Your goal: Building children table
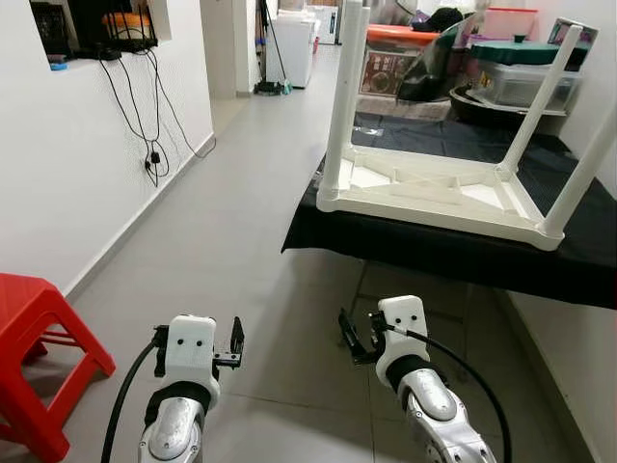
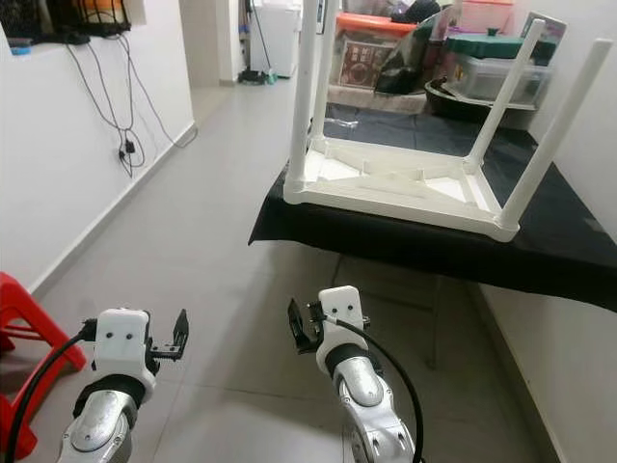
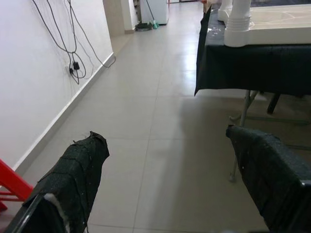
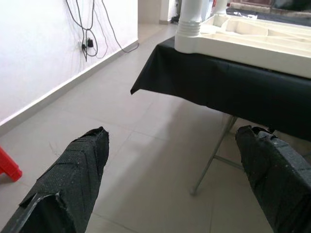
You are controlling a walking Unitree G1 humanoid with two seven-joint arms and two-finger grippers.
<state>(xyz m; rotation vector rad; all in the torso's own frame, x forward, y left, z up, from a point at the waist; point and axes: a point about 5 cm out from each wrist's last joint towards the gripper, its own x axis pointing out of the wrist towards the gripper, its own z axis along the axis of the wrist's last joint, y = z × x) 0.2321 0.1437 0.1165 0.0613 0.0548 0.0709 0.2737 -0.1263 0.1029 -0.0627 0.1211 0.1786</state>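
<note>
Plainly, table [image 1: 434,193] inverted, legs skyward

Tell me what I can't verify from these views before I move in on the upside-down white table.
- Leg tops: the white table has its near-left leg cut by the head views' upper edge.
- Leg joints: seating in the corner sockets is too small to judge.
- Support under the black cloth: mostly hidden by the drape; the wrist views show metal legs.
- Left gripper and right gripper: open, empty.

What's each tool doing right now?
Left tool: open, holding nothing.
Right tool: open, holding nothing.
</note>
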